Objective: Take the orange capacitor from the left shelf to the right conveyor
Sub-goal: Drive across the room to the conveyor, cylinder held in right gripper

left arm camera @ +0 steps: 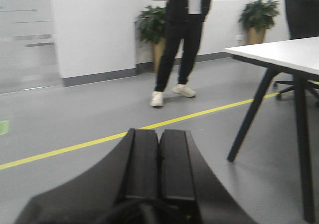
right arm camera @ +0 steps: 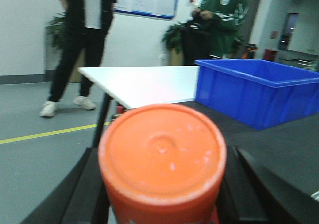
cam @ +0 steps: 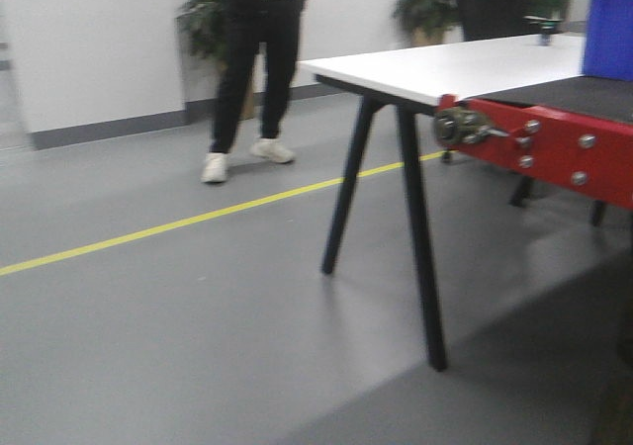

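Observation:
In the right wrist view my right gripper (right arm camera: 162,204) is shut on the orange capacitor (right arm camera: 162,157), whose flat round top fills the near view between the two black fingers (right arm camera: 92,194). Beyond it lies the dark grey belt of the right conveyor (right arm camera: 279,144). In the front view the conveyor's red front edge (cam: 564,148) shows at the right, with the dark belt (cam: 584,94) above it. In the left wrist view my left gripper (left arm camera: 159,134) is shut and empty, pointing out over the grey floor. The left shelf is out of view.
A blue bin (right arm camera: 259,89) stands on the belt beside a white table (cam: 445,69) with black legs (cam: 420,237). A person in black (cam: 252,69) stands on the floor near a yellow line (cam: 178,225). Another person in green (right arm camera: 224,15) stands behind the bin. Potted plants line the wall.

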Motion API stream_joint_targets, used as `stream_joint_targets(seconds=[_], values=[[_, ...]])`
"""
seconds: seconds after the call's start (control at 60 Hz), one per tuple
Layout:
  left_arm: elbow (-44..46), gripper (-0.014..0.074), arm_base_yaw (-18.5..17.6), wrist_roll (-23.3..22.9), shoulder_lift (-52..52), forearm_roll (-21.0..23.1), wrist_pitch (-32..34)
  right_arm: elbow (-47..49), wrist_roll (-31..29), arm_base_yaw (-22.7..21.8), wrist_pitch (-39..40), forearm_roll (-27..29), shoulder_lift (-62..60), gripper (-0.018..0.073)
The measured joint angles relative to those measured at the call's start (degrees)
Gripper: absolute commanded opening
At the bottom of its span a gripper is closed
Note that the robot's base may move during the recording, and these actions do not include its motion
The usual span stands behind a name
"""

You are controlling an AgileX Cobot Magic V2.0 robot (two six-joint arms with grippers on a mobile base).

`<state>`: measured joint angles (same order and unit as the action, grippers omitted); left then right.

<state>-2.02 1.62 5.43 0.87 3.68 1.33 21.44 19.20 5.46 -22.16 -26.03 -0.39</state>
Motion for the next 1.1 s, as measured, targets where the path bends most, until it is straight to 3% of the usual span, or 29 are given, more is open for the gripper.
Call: stream_joint_targets(seconds=[1.099], values=[[0.0, -0.0126, 0.0, 0.0, 0.0, 0.12, 0.0, 0.0, 0.0, 0.0, 0.0, 0.0, 0.0, 0.0046]])
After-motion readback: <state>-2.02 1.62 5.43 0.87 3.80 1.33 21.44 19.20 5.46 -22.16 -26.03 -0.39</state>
